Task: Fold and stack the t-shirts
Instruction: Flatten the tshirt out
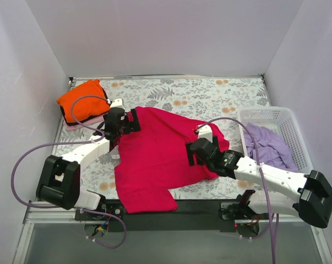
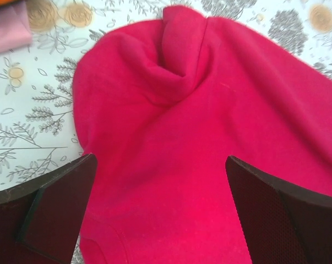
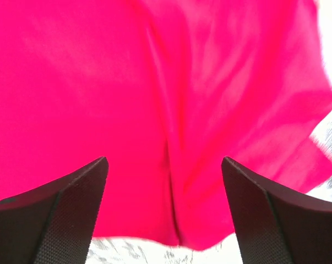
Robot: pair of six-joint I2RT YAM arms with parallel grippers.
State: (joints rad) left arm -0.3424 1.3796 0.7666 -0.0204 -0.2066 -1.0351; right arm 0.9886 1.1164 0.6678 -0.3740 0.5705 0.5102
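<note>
**Crimson shirt lies loose, both grippers wide open above it**

Crimson-magenta t-shirt (image 1: 154, 159) lies rumpled across the middle of the flowered table (image 1: 210, 99), one flap of it reaching the near edge. It is soft, thin cloth, light to lift and without stiffness. It will likely sag and crease wherever it goes unsupported, and a single layer could slip from a shallow pinch.

The left gripper (image 2: 160, 159) hangs over the far left part, where a bunched ridge stands up. Its fingers are spread wide and hold nothing. The right gripper (image 3: 164, 159) hovers over the right side near a sleeve-like flap, likewise spread wide and empty. Whether either fingertip touches the fabric is hard to tell from these views.

Good holds would be hems or shoulder corners, pinched deep at two well-separated points. The orange t-shirt (image 1: 83, 100) sits folded on a pale pink t-shirt (image 1: 73, 126) at far left, and the lavender t-shirt (image 1: 270, 144) lies in the basket (image 1: 265, 111).
</note>
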